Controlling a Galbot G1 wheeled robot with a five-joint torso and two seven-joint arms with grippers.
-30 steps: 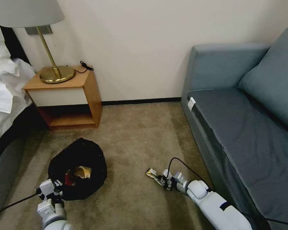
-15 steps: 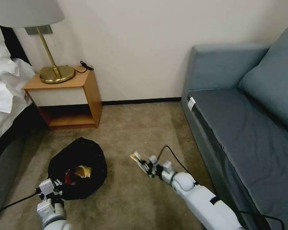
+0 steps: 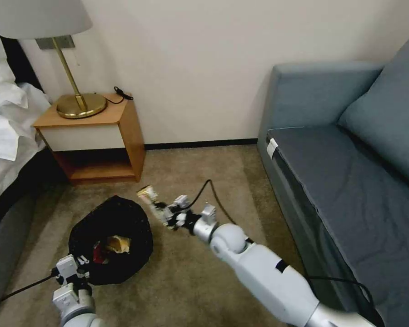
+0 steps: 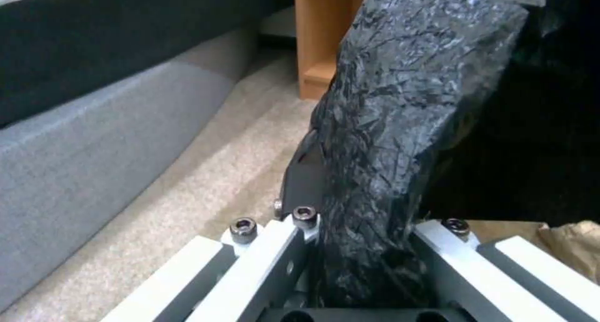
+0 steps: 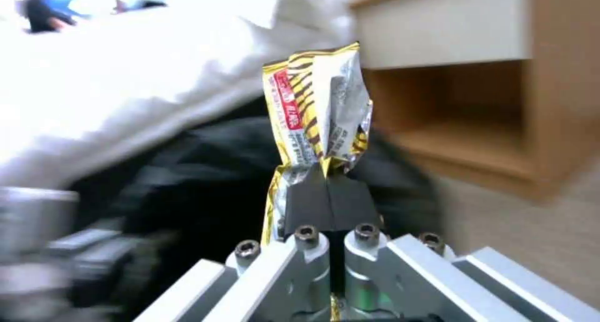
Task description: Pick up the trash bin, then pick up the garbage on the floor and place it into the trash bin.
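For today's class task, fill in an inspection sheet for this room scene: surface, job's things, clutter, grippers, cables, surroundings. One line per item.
Surface: tan carpet floor.
Job's things: trash bin with its black bag, held at the rim; tan wrapper and a red packet inside; gold snack wrapper carried beside the bin's far rim.
Clutter: nothing seen loose on the carpet.
Grippers: left gripper shut on the bin's bagged rim; right gripper shut on the snack wrapper.
Cables: black cable arching over the right wrist; another trailing from the left arm.
Surroundings: nightstand with brass lamp, grey sofa, white bedding.
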